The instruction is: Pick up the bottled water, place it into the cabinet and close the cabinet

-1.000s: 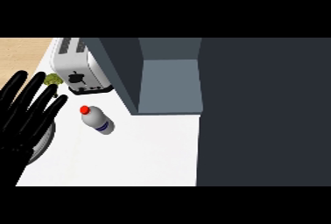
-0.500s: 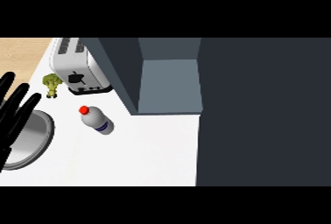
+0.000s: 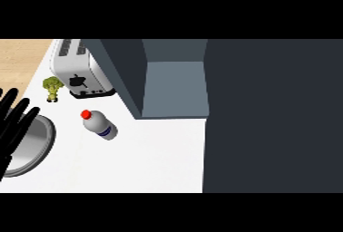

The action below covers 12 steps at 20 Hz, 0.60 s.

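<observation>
The bottled water [image 3: 99,125], white with a red cap and a blue label band, is on the white counter [image 3: 147,158] left of centre. The cabinet [image 3: 173,86] stands open behind and to its right, its grey inside floor showing; its dark door [image 3: 275,115] fills the right side of the view. My left hand [image 3: 15,122] shows at the left edge, fingers straight and spread, well to the left of the bottle and apart from it. My right hand is out of sight.
A silver toaster [image 3: 77,68] sits at the back left of the counter, with a green broccoli floret [image 3: 52,87] beside it. A round metal plate [image 3: 30,145] lies under my left hand's fingers. Wooden floor [image 3: 23,59] shows beyond the counter's left edge.
My left hand has drawn back to the left edge, uncovering the broccoli and most of the metal plate. The bottle has not moved.
</observation>
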### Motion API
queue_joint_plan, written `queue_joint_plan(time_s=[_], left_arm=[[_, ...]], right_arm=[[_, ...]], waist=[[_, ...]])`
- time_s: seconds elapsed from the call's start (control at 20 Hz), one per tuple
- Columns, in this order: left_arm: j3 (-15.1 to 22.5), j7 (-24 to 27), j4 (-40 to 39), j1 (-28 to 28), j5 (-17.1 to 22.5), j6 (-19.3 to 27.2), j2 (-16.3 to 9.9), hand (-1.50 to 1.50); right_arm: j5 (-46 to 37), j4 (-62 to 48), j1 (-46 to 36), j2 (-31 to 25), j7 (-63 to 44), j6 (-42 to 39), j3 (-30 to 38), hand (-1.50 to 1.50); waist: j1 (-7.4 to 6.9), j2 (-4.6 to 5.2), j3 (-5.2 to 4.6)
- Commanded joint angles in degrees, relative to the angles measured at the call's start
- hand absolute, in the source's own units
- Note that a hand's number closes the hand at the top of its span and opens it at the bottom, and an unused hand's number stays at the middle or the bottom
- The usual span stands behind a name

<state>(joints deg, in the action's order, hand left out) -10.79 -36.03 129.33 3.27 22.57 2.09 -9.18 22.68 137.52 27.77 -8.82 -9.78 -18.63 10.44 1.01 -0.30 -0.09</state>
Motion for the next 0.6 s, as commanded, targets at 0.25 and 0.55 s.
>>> queue_joint_plan(time_s=[0.25, 0.55], left_arm=[[0.9, 13.2, -15.8, -0.9, -6.2, -6.9, 0.6, -1.50], [-1.2, 22.2, -30.4, -6.3, -8.3, -9.9, -0.5, -1.50]], right_arm=[[12.3, 9.2, 7.1, -0.3, -1.1, -2.8, 3.8, -1.50], [14.7, 8.5, 4.3, -1.7, -1.7, -1.7, 4.4, -1.50]], waist=[[0.82, 0.14, 0.06], [0.97, 0.39, -0.02]])
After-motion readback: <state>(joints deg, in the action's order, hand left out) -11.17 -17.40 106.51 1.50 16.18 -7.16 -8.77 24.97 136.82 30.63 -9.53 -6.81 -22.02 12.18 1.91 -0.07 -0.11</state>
